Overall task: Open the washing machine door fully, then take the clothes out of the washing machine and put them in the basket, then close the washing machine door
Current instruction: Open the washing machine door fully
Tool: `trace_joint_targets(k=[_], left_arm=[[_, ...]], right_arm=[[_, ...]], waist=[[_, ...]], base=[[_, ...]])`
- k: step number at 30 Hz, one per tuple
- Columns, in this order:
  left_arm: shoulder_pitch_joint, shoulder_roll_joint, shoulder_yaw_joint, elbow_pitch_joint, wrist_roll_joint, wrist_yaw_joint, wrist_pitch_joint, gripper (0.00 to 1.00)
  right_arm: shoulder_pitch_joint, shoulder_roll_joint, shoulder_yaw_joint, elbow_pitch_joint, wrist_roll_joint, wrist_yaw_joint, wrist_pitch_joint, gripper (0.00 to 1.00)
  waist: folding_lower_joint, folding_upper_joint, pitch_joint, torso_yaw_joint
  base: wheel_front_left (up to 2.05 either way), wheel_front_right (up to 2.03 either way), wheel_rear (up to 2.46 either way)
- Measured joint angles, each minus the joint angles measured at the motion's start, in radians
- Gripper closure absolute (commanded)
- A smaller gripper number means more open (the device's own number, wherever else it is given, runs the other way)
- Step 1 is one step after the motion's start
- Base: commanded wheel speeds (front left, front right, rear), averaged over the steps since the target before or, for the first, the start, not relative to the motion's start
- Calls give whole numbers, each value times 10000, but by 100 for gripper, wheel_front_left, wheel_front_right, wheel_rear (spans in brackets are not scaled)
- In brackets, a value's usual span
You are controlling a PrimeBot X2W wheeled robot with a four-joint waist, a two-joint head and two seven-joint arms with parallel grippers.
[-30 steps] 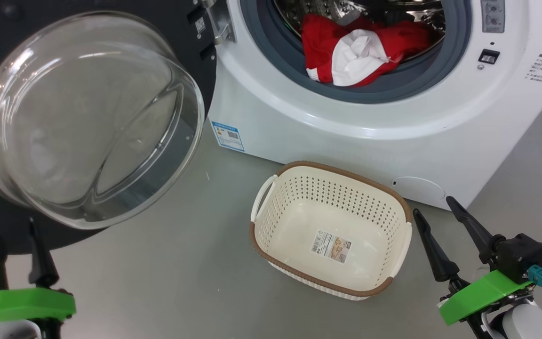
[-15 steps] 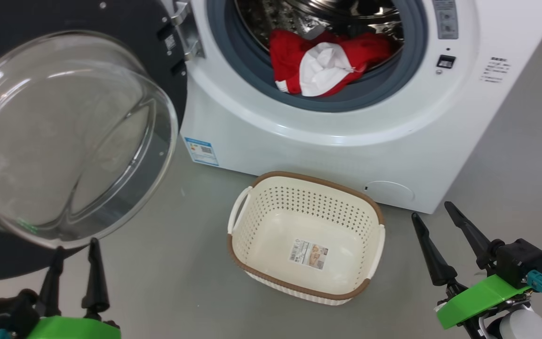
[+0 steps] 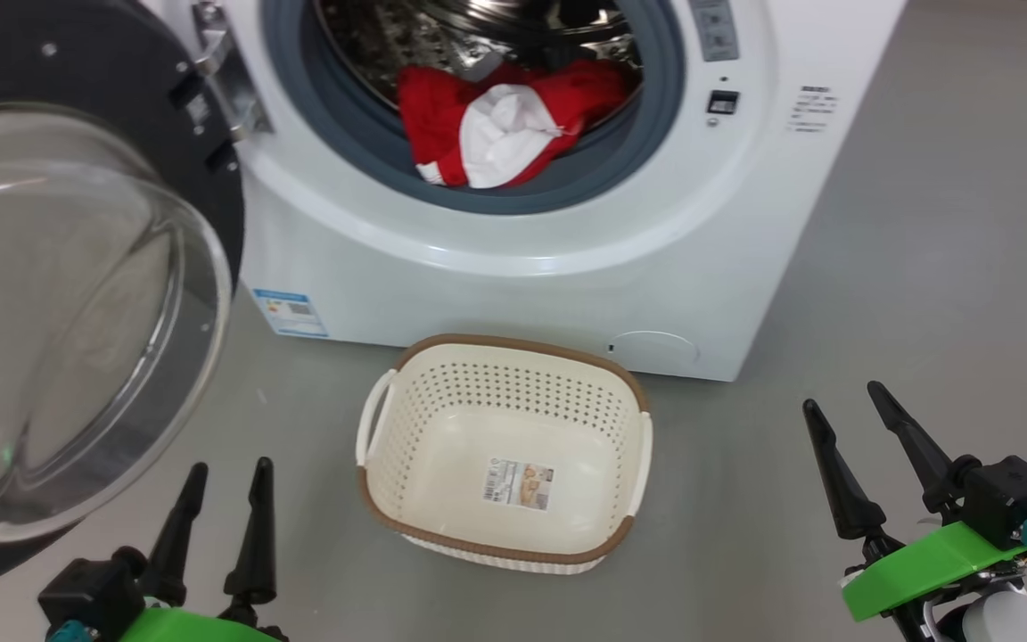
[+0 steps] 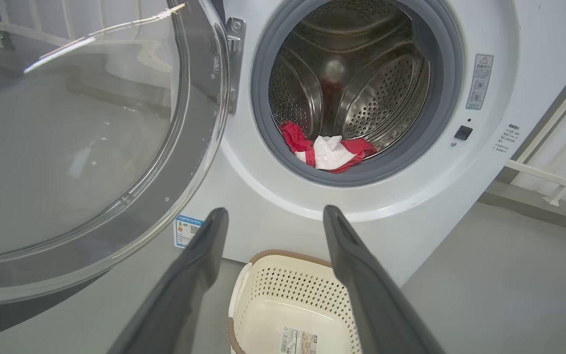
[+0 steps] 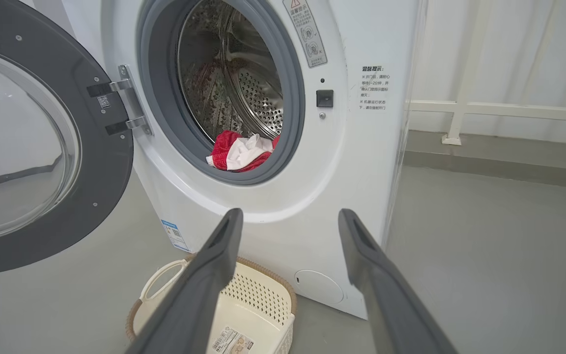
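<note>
1. Left claw [image 3: 230, 466]: I read it as released, fingers spread with nothing between them, high over the floor [image 3: 924, 267].
2. Right claw [image 3: 842, 398]: also released, fingers apart and gripping nothing, over the floor well to the right of the left claw.
3. Washer [image 3: 513, 259]: white front-loader, ahead of both claws and apart from them. A blue label [image 3: 290, 311] sits low on its front, ahead of the left claw.
4. Door [image 3: 103, 71]: swung wide open on its hinge, to the left of the washer's mouth. Its glass bowl bulges out just ahead and left of the left claw, and I see no contact between them.
5. Clothes [image 3: 496, 125]: a red and white bundle in the drum [image 4: 352, 88], lying against the lower lip of the grey seal [image 3: 585, 174], well beyond both claws.
6. Basket [image 3: 513, 343]: upright on the floor, close in front of the washer, between the two claws and a little ahead of them. A barcode sticker [image 3: 519, 484] is on its bottom.
</note>
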Motion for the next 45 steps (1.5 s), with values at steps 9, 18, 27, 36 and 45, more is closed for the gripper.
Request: trace_joint_targets(k=[9,18,27,36,45], left_arm=[[184,261,-437,-113,-286,0,0,0],[184,314,-485,-188,-288,0,0,0],[183,324,-481,-226,-286,0,0,0],[185,339,-420,-280,-282,0,0,0],[184,343,-454,-343,-267,0,0,0]], right_arm=[[0,121,-144,-36,2,0,0,0],[3,186,-330,-111,2,0,0,0],[261,228,-591,-180,0,0,0,0],[375,263,-771,-255,-2,0,0,0],[395,330,-913,-263,-12,0,0,0]], waist=[[0,0,8,-934],[0,0,45,-1616],[0,0,94,-2142],[0,0,46,-2449],[0,0,82,-2445]], base=[[0,0,0],[0,0,0],[0,0,0],[0,0,0],[0,0,0]])
